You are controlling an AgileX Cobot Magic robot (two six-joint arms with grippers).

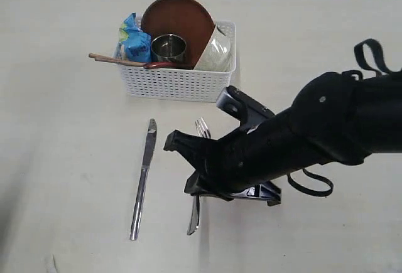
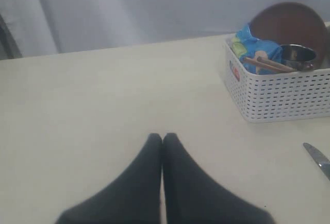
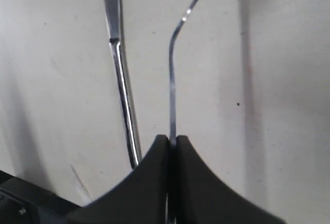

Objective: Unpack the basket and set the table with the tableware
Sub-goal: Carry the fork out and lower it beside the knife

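A steel fork [image 3: 172, 69] has its thin handle pinched in my right gripper [image 3: 172, 139], which is shut on it low over the table [image 1: 63, 128]. The fork [image 1: 202, 127] points its tines toward the basket. Beside it, apart, lies the steel knife [image 1: 143, 179]. The white perforated basket [image 1: 176, 83] holds the reddish-brown plate [image 1: 179, 19], steel cup [image 1: 168, 48], white bowl [image 1: 217, 50], wooden chopsticks [image 1: 116, 60] and dark red spoon [image 1: 166, 65]. My left gripper [image 2: 163, 136] is shut on nothing, away from the basket [image 2: 278, 92], and does not show in the exterior view.
A blue snack bag [image 1: 134, 39] stands in the basket's left end. My right arm crosses the table from the right, covering the middle of the fork. The knife tip [image 2: 319, 158] shows at the edge of the left wrist view. A grey curtain hangs behind the table.
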